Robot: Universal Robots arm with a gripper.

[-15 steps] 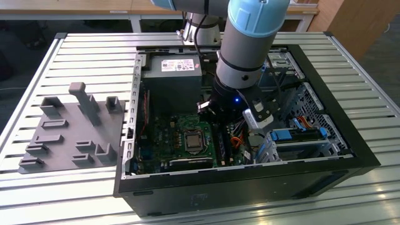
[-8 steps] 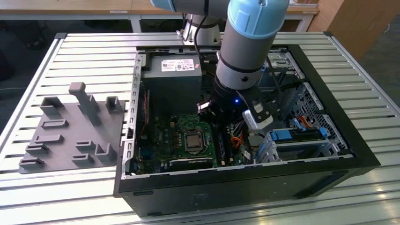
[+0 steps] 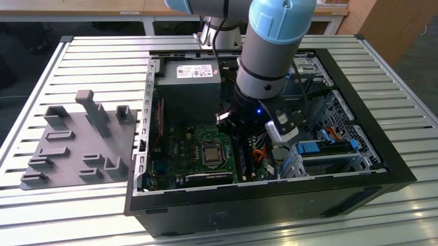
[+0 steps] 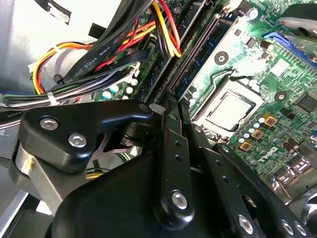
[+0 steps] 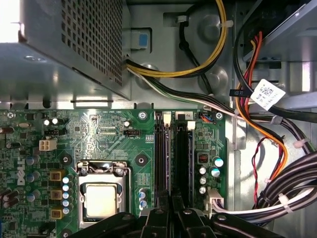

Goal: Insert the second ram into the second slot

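My gripper (image 4: 172,106) (image 5: 171,199) is down inside the open computer case (image 3: 342,179), its black fingers shut together with nothing showing between them. The fingertips sit right over the long dark memory slots (image 5: 171,153) (image 4: 193,52) on the green motherboard (image 5: 99,134), beside the processor socket (image 5: 101,198). In the exterior view the arm's wrist (image 3: 263,82) covers the gripper, and the slots (image 3: 245,161) show just below it. I cannot make out the second ram as a separate piece; the fingers hide part of the slots.
The grey power supply (image 3: 188,87) (image 5: 74,44) fills the case's back corner. Bundles of coloured cables (image 5: 267,129) (image 4: 99,54) run close beside the slots. Drive bays with light-blue brackets (image 3: 321,148) stand at the exterior view's right. A grey fixture plate (image 3: 75,143) lies outside the case.
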